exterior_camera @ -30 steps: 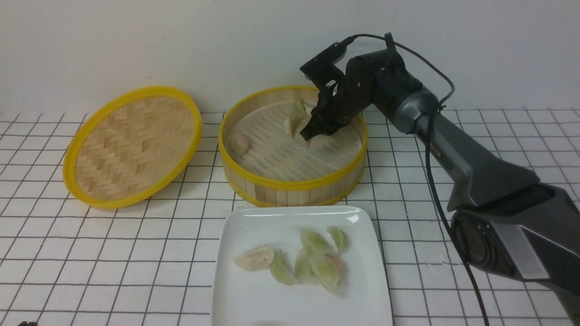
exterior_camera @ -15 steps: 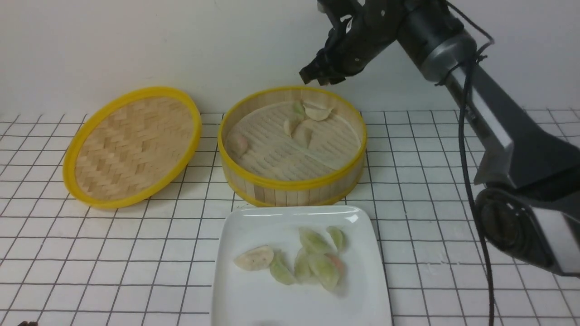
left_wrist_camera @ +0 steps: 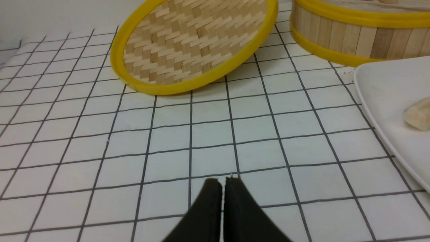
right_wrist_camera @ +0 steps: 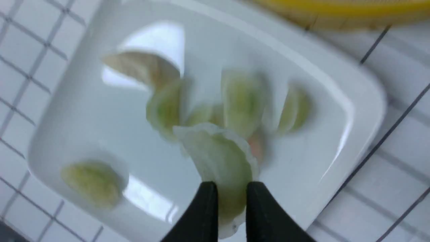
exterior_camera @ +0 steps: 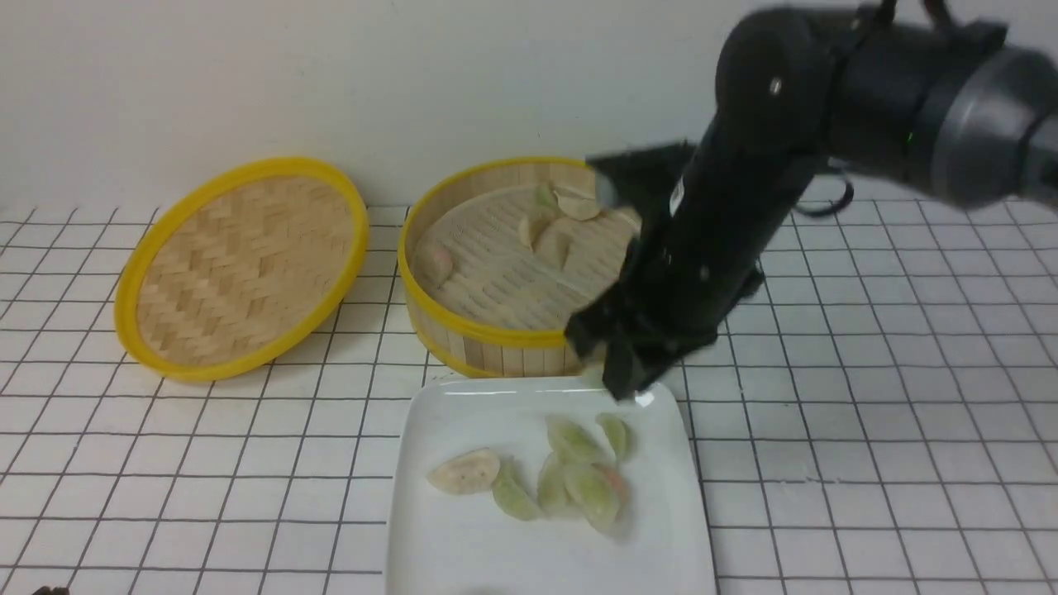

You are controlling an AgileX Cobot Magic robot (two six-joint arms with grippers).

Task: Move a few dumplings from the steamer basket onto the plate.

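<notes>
My right gripper [exterior_camera: 616, 380] is shut on a green-tinted dumpling [right_wrist_camera: 218, 158] and holds it just above the far edge of the white square plate [exterior_camera: 463, 545]. In the right wrist view the gripper [right_wrist_camera: 230, 186] pinches the dumpling over the plate [right_wrist_camera: 312, 161]. Several dumplings [exterior_camera: 570, 483] lie clustered on the plate. The steamer basket [exterior_camera: 496, 335] stands behind the plate with several dumplings [exterior_camera: 550, 240] inside; my right arm covers its right side. My left gripper [left_wrist_camera: 221, 181] is shut and empty, low over the tiled table.
The flat woven yellow-rimmed lid [exterior_camera: 240, 264] lies tilted to the left of the basket; it also shows in the left wrist view [left_wrist_camera: 195, 43]. That view also shows the basket wall [left_wrist_camera: 352, 43] and the plate corner [left_wrist_camera: 386, 101] holding one dumpling [left_wrist_camera: 418, 114].
My right gripper rose out of the basket with a dumpling, then swung forward and down to the plate's far edge. The dumplings on the plate have not moved.
</notes>
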